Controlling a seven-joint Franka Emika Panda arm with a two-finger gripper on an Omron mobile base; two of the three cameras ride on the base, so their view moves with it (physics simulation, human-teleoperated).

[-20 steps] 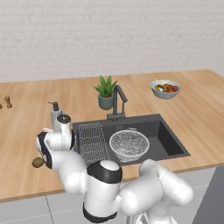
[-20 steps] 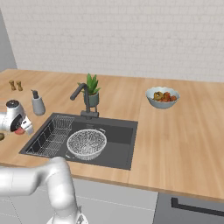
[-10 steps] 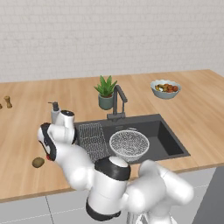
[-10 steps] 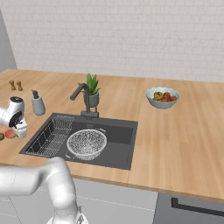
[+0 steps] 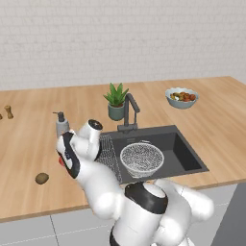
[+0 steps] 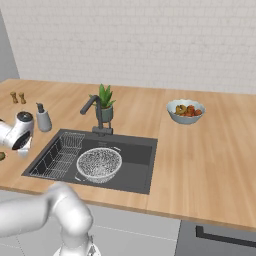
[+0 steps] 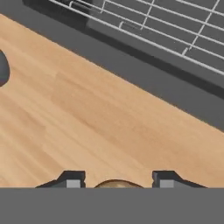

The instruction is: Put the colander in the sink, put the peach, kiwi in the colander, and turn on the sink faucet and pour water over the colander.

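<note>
My gripper point(image 7: 118, 179) is shut on the peach point(image 7: 118, 184), whose rounded tan-brown top shows between the two fingertips. The hand hangs over the counter just left of the sink point(image 5: 185, 153), and a red edge of the peach point(image 5: 60, 161) peeks out under it. The brown kiwi point(image 5: 42, 178) lies on the wood to the hand's left, and it also sits at the frame's left edge as the kiwi point(image 6: 1, 156). The mesh colander point(image 5: 141, 158) sits inside the sink beside the wire rack point(image 5: 109, 156). No water runs from the dark sink faucet point(image 5: 129, 108).
A grey soap pump point(image 5: 61, 124) stands just behind the hand. A potted plant point(image 5: 116, 101) is behind the faucet. A pale bowl of fruit point(image 5: 181, 97) sits at the back right. Two small shakers point(image 6: 17, 97) stand at the far left.
The jaws have closed on the peach. The hand has lifted off the counter with it and shifted right, toward the sink. The kiwi and colander have not moved.
</note>
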